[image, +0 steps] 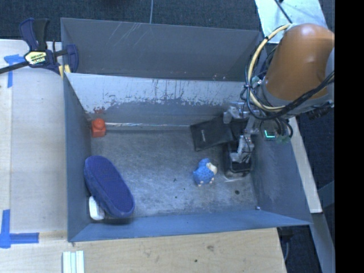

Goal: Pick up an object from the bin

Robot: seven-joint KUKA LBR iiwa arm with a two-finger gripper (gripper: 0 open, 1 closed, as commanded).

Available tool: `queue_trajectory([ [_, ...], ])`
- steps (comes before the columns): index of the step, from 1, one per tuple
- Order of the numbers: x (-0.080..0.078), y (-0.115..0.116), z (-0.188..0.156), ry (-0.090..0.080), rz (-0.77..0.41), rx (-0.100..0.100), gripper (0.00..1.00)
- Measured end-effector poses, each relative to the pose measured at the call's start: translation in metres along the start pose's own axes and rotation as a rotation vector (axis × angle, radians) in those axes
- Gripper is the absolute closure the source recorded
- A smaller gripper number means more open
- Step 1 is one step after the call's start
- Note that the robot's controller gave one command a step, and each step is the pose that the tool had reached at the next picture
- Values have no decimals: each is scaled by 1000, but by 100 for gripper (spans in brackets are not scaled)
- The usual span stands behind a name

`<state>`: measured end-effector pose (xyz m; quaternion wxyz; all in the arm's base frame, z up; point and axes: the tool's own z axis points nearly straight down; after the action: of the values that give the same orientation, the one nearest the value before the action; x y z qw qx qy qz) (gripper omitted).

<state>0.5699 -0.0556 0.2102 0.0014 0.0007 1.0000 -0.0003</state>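
Note:
My gripper (pixel 239 166) reaches down to the bin floor on the right side, close to the right wall. Just left of it lies a small blue and white toy figure (pixel 203 173), a short gap away. A flat black rectangular thing (pixel 207 134) lies tilted behind the toy, its right end beside the gripper's body. A small pale scrap (pixel 232 177) shows on the floor right under the gripper's tip. I see nothing held in the gripper.
A dark blue oval pad (pixel 108 186) lies at the front left, with a white thing (pixel 95 208) tucked under its near end. A small orange piece (pixel 98 127) sits at the back left, on the end of a clear rod (pixel 148 125) along the back wall.

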Motion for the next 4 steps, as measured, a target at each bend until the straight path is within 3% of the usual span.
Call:
queue_trajectory([
  [1, 38, 30, 79, 1, -317, -1, 0],
  [2, 10, 34, 143, 4, -396, -1, 0],
  [3, 9, 34, 139, -1, -396, 0, 100],
  [4, 11, 28, 16, -9, -362, 2, 100],
])
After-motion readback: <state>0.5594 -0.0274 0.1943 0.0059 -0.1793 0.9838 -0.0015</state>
